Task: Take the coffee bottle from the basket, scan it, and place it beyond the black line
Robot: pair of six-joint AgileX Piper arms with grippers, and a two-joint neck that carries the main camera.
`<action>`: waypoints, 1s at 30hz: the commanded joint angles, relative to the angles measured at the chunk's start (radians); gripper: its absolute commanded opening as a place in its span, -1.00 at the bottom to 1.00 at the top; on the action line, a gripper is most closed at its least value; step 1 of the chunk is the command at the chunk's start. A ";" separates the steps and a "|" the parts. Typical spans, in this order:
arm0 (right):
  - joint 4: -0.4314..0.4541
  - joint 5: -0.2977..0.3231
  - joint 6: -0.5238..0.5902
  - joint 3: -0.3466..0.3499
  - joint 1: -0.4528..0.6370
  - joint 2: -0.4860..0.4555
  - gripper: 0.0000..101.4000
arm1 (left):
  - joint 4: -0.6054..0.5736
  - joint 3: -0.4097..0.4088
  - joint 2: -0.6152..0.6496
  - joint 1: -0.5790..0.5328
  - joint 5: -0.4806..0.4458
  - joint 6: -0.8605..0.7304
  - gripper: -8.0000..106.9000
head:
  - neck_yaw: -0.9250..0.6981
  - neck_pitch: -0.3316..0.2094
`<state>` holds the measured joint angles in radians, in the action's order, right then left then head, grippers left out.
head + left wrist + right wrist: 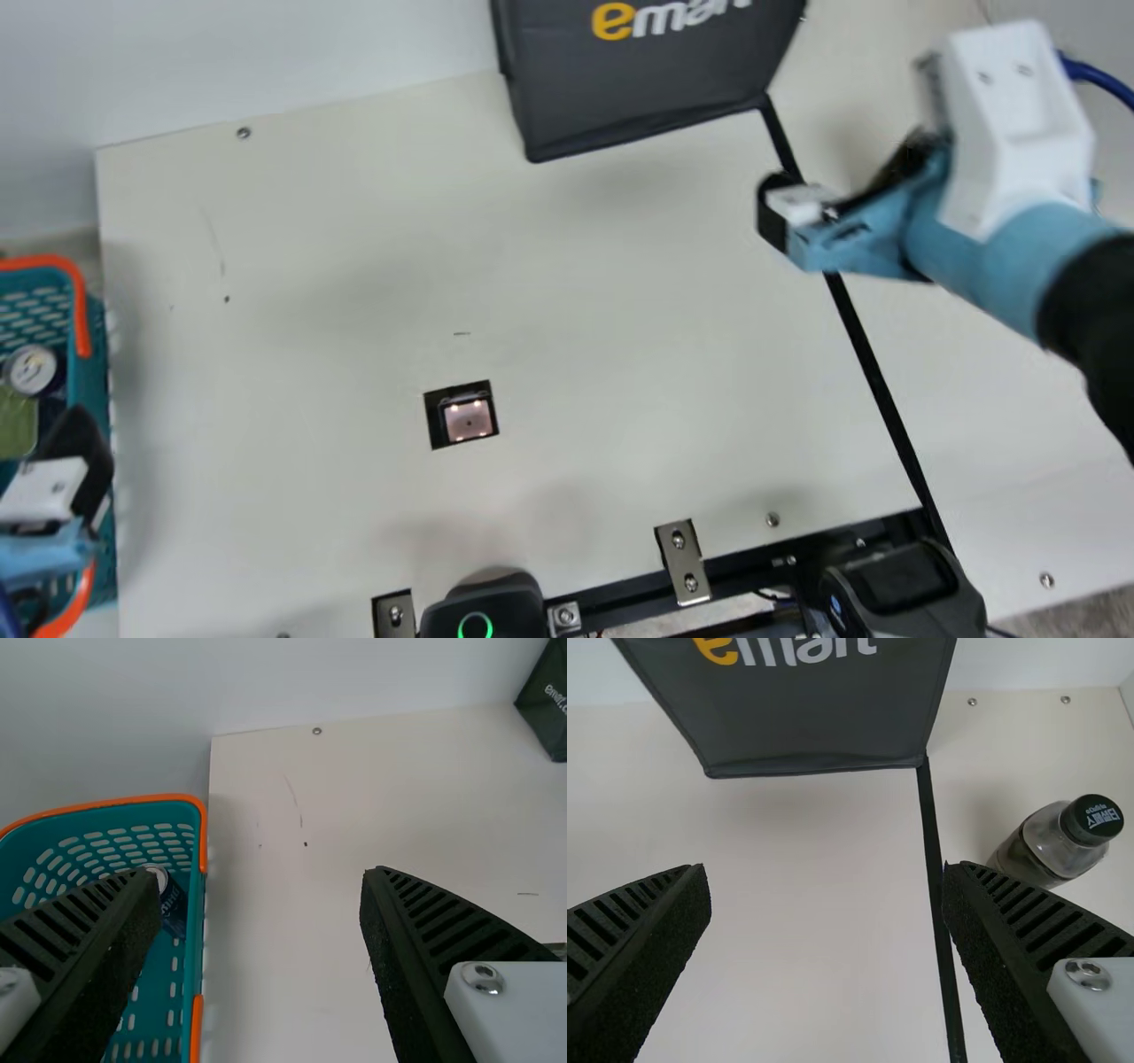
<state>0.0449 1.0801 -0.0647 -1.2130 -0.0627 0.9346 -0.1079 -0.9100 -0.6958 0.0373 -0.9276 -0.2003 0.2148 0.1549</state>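
Observation:
The coffee bottle [1052, 843], clear with a dark cap, stands right of the black line [932, 837] in the right wrist view, apart from the fingers. My right gripper [834, 188] is over the black line [873, 372] in the main view; its fingers [1032, 948] are spread wide with nothing between them, the gripper [826, 886] being open. At the main view's left edge, my left gripper [81, 456] is over the basket [91, 381]. In the left wrist view, the left gripper [257, 895] is open and empty beside the teal basket [197, 948]. The scanner window [468, 420] lies in the table.
A can [34, 369] and a green item [16, 424] lie in the basket, which has orange handles. A dark bag [647, 89] stands at the table's back. Metal brackets [682, 563] and black devices [483, 611] line the front edge.

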 commanded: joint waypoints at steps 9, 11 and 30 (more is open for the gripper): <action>-0.031 0.132 0.104 -0.005 0.051 -0.190 0.79 | 0.050 -0.189 -0.037 -0.040 -0.183 0.097 0.71 | -0.187 -0.017; -0.031 0.127 0.102 -0.004 0.051 -0.176 0.79 | 0.061 -0.224 -0.045 -0.049 -0.218 0.116 0.71 | -0.187 -0.017; -0.033 0.143 0.105 -0.005 0.052 -0.196 0.79 | 0.081 -0.293 -0.059 -0.064 -0.286 0.155 0.71 | -0.187 -0.017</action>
<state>0.0124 1.2227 0.0402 -1.2179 -0.0108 0.7382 -0.0272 -1.2030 -0.7551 -0.0265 -1.2132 -0.0451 0.0307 0.1549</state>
